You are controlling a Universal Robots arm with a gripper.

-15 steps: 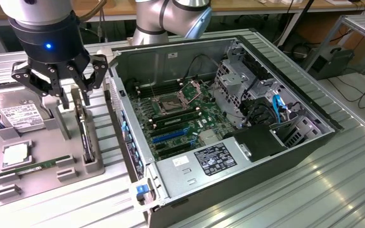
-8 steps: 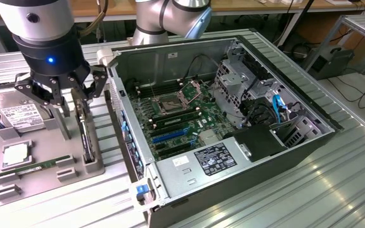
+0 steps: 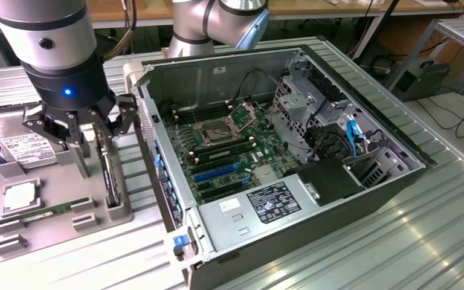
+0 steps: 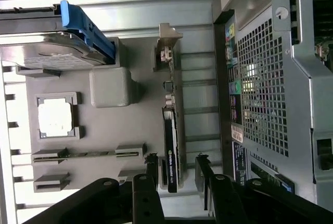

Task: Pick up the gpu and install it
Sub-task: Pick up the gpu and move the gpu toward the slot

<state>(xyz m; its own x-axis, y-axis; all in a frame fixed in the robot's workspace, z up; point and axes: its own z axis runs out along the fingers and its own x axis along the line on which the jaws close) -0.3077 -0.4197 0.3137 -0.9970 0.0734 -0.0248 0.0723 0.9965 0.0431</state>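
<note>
The gpu (image 3: 112, 176) is a thin dark card standing on its edge in a slot of the grey holder tray (image 3: 55, 232), on the exterior view's left of the computer case. In the wrist view the gpu (image 4: 171, 146) runs lengthwise, with its silver bracket (image 4: 167, 44) at the far end. My gripper (image 3: 87, 134) hangs low over the tray, right at the card. It is open, and the gripper (image 4: 176, 168) has one black fingertip on each side of the card's near end. A gap shows on both sides, so nothing is gripped.
The open computer case (image 3: 321, 90) lies on its side with the motherboard (image 3: 232, 151) and its blue slots (image 3: 214, 173) exposed. The tray also holds a hard drive (image 3: 24, 148), a processor (image 3: 21, 197) and a green RAM stick (image 3: 45, 212). The case wall (image 4: 265, 78) stands close beside the card.
</note>
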